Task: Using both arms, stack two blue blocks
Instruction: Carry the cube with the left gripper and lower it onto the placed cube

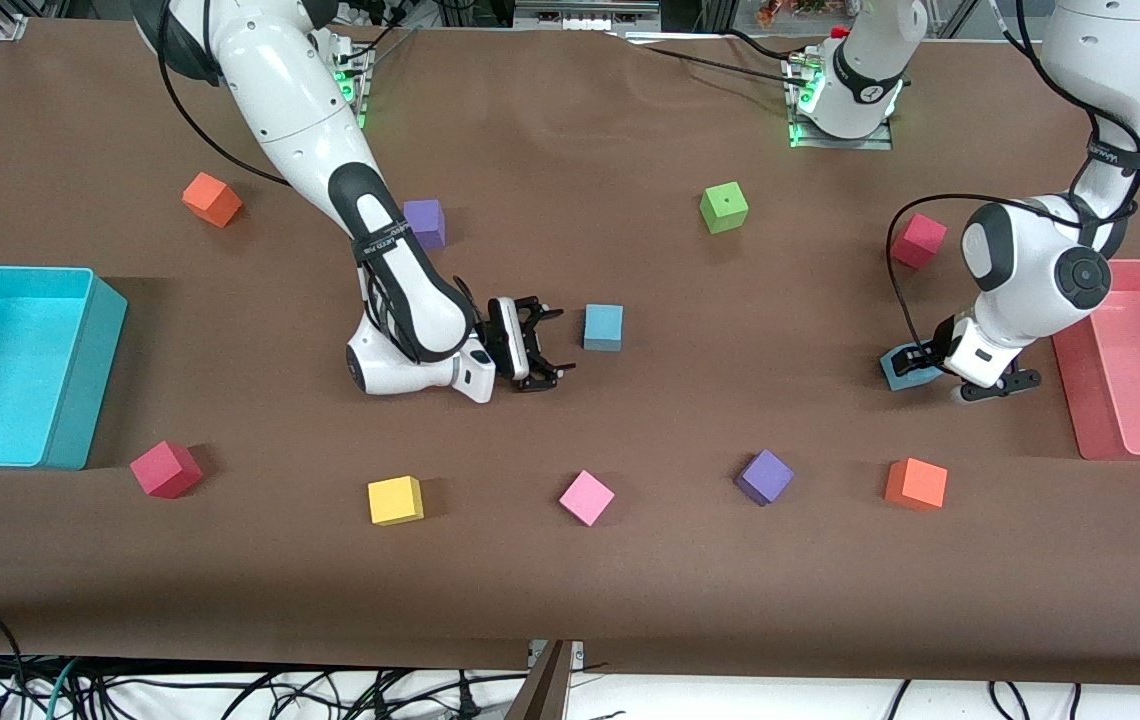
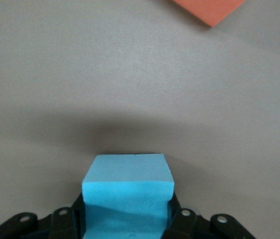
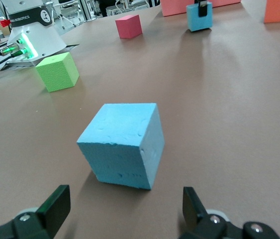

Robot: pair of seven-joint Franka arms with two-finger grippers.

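Observation:
One blue block (image 1: 603,327) sits on the brown cloth near the table's middle. My right gripper (image 1: 548,346) lies low beside it, toward the right arm's end, open; the right wrist view shows this block (image 3: 122,144) just ahead of the spread fingers (image 3: 55,204), untouched. The other blue block (image 1: 898,374) is at the left arm's end, beside the red bin. My left gripper (image 1: 915,362) is shut on it, low at the cloth. In the left wrist view that block (image 2: 127,184) fills the gap between the black fingers (image 2: 179,219).
A cyan bin (image 1: 80,370) stands at the right arm's end and a red bin (image 1: 1080,400) at the left arm's end. Loose cubes lie around: orange (image 1: 212,199), purple (image 1: 424,223), green (image 1: 724,207), red (image 1: 918,241), yellow (image 1: 396,500), pink (image 1: 586,497), purple (image 1: 764,476), orange (image 1: 916,484).

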